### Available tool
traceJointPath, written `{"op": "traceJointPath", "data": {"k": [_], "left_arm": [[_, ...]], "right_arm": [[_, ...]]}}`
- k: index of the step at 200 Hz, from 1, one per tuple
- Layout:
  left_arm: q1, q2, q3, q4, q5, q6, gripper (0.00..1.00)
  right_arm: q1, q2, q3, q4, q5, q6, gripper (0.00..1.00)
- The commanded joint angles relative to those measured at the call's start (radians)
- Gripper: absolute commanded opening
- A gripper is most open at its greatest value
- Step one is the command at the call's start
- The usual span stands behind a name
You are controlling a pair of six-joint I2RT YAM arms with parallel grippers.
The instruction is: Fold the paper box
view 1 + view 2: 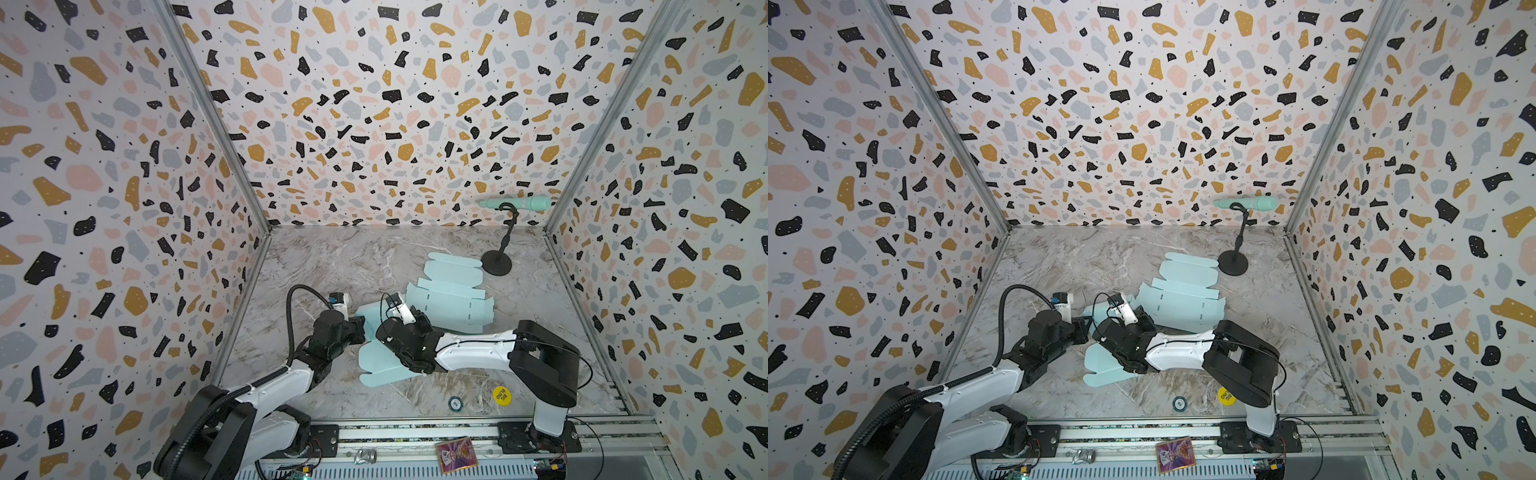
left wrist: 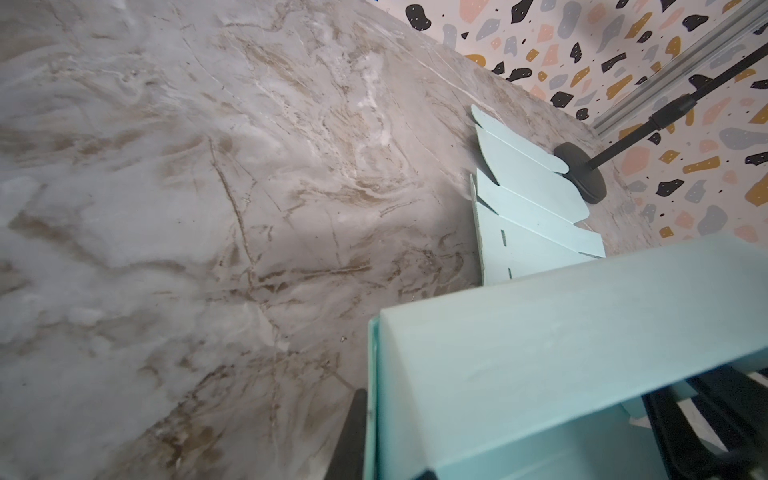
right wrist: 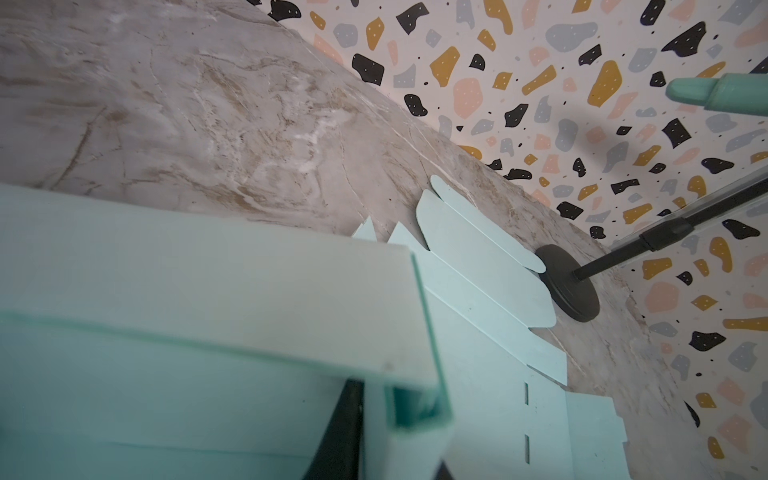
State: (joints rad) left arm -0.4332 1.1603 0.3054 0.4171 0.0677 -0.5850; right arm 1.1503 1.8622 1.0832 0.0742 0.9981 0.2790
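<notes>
The paper box (image 1: pixel 374 361) is pale mint card, partly folded, lying front centre between my two arms; it also shows in a top view (image 1: pixel 1100 365). My left gripper (image 1: pixel 360 326) reaches it from the left. In the left wrist view this gripper (image 2: pixel 386 457) is shut on the box's upright side wall (image 2: pixel 540 353), with one dark finger (image 2: pixel 353 436) on the outside. My right gripper (image 1: pixel 381 332) comes from the right. In the right wrist view it (image 3: pixel 390 449) is part open around a doubled-over wall (image 3: pixel 291 299), a dark finger (image 3: pixel 340 432) just beside it.
Flat mint box cutouts (image 1: pixel 449 303) lie overlapped behind the box, reaching the round black base of a microphone stand (image 1: pixel 496 264) with a mint microphone (image 1: pixel 517 203). A yellow chip (image 1: pixel 501 395) and a dark chip (image 1: pixel 455 403) lie near the front edge. Patterned walls enclose three sides.
</notes>
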Motion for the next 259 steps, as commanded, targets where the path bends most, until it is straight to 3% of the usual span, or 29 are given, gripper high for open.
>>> {"op": "traceJointPath", "data": {"k": [1,20,48,127,168,222,227,240,259], "left_arm": [[-0.004,-0.013,0.006,0.086,0.046,0.013,0.0],[-0.004,-0.008,0.008,0.091,0.049,0.012,0.0],[-0.004,-0.005,0.008,0.093,0.05,0.013,0.0],[-0.004,-0.009,-0.005,0.095,0.037,0.014,0.0],[-0.004,0.02,-0.008,0.114,0.027,0.023,0.0],[-0.004,0.04,-0.005,0.096,-0.022,0.113,0.0],[-0.005,0.043,-0.003,0.095,-0.022,0.123,0.0],[-0.011,0.047,0.005,0.082,-0.025,0.159,0.0],[-0.05,0.047,0.029,0.046,-0.058,0.222,0.0]], "right_arm": [[-0.017,0.024,0.009,-0.049,0.053,-0.028,0.13],[-0.018,0.032,0.003,-0.02,0.064,-0.047,0.08],[-0.024,0.051,0.023,-0.011,0.075,-0.057,0.09],[0.009,-0.129,-0.025,-0.054,0.017,0.051,0.3],[0.013,-0.261,-0.061,-0.065,-0.101,0.119,0.39],[0.086,-0.437,-0.105,-0.098,-0.195,0.109,0.49],[0.093,-0.458,-0.114,-0.08,-0.212,0.076,0.5],[0.08,-0.511,-0.137,-0.042,-0.286,-0.019,0.66],[-0.051,-0.599,-0.191,0.017,-0.581,-0.157,0.68]]}}
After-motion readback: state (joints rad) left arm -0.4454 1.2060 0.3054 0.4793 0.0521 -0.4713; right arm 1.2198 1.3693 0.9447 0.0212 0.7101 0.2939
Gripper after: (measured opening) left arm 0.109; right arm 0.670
